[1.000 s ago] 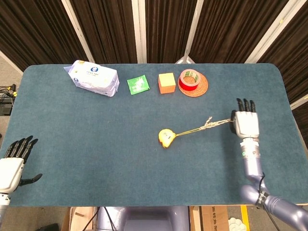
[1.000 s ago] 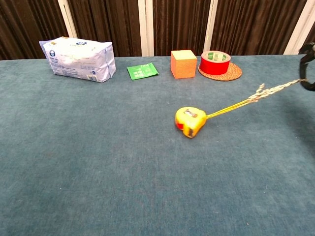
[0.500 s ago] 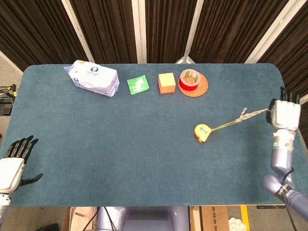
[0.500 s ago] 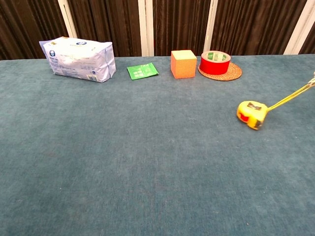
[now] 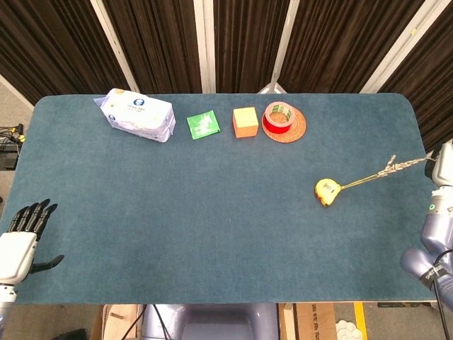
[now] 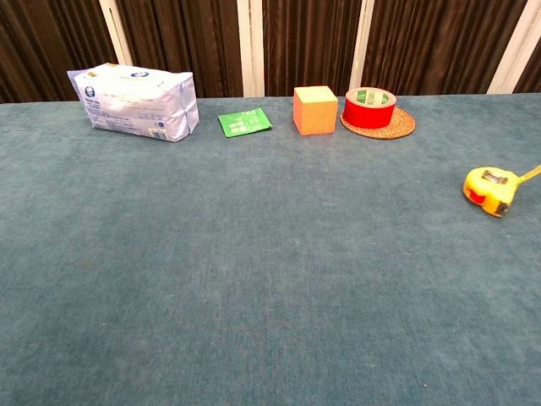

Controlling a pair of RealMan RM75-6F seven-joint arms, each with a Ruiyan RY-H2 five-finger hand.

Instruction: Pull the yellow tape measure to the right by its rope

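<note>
- Head view shows the right hand (image 5: pixel 444 164) at the far right edge of the table (image 5: pixel 212 212), mostly cut off by the frame; its fingers cannot be made out, so whether they are closed on anything I cannot tell.
- One rope (image 5: pixel 382 171) runs taut from that hand down and to the left, ending at the one yellow tape measure (image 5: pixel 326 191), which lies on the cloth well apart from the hand.
- One left hand (image 5: pixel 20 241) rests off the near left corner of the table, palm down, fingers (image 5: pixel 32 214) spread and straight, thumb out to the side, holding nothing.
- Far from both hands, along the back edge, stand one white packet (image 5: pixel 136 115), one green sachet (image 5: pixel 203 125), one orange cube (image 5: pixel 245 122) and one red tape roll (image 5: pixel 280 117) on one woven coaster (image 5: pixel 297 131).
- Nothing lies between the tape measure and the right hand but the rope.
- Chest view shows the tape measure (image 6: pixel 489 189) near the right edge, neither hand visible.
</note>
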